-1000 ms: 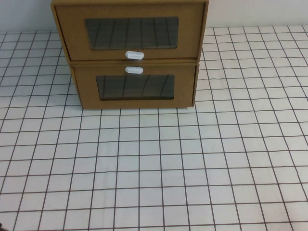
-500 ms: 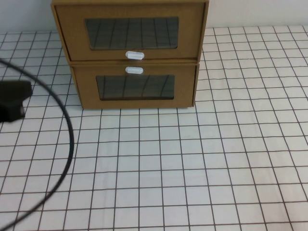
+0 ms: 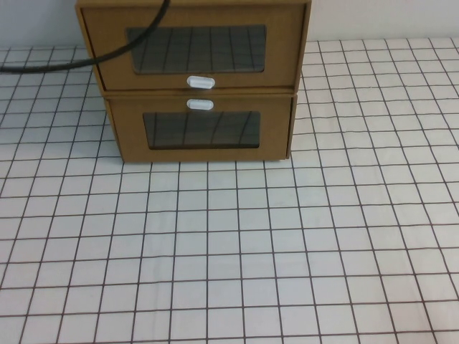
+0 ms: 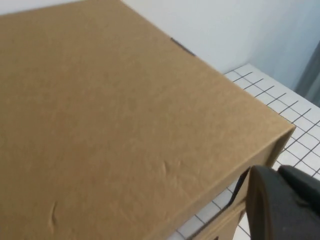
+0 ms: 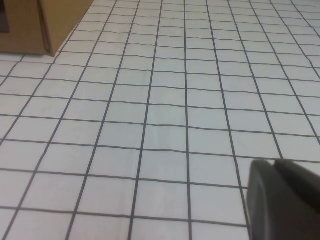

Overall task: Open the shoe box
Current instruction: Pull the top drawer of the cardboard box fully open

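Two stacked cardboard shoe boxes (image 3: 197, 82), both shut, sit at the far side of the gridded table (image 3: 287, 251). Left gripper (image 4: 282, 205) hovers over the top box (image 4: 125, 125); whether it is wide or closed cannot be told. Right gripper (image 5: 282, 200), closed and empty, hangs above the table.

A white gridded tabletop (image 3: 301, 236), ruled into squares by thin dark lines, fills the foreground and stretches back on both sides. The lines waver slightly in places. A plain pale grey wall (image 3: 380, 18) rises from its far edge.
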